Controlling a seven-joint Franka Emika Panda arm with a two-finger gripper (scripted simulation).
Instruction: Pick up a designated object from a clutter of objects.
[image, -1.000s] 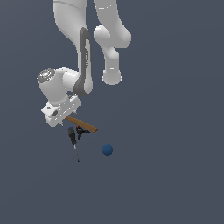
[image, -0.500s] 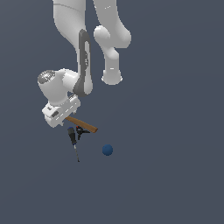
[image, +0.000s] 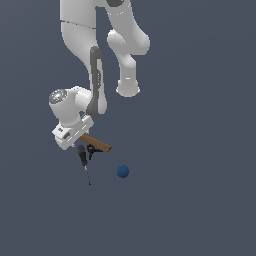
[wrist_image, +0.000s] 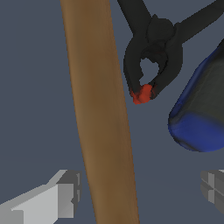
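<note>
The hammer's brown wooden handle (wrist_image: 100, 113) runs through the wrist view; in the exterior view the handle (image: 98, 143) sticks out from under the hand, and the head is hidden. My gripper (wrist_image: 140, 192) is open. The handle lies between its two grey fingers (wrist_image: 57, 197), close to one of them and untouched by either. The gripper (image: 75, 138) hovers low over the clutter. Beside the handle lie a black clamp with red tips (wrist_image: 148, 57) and the screwdriver's blue-and-black grip (wrist_image: 205, 109). The thin screwdriver (image: 84, 161) points toward the exterior view's bottom.
A small blue ball (image: 123, 171) rests on the grey floor to the exterior view's right of the pile. The black-and-red clamp (image: 91, 150) sits just under the handle. The white arm rises above the hand.
The hand has sunk slightly toward the hammer handle. The objects have not moved and the fingers stay apart.
</note>
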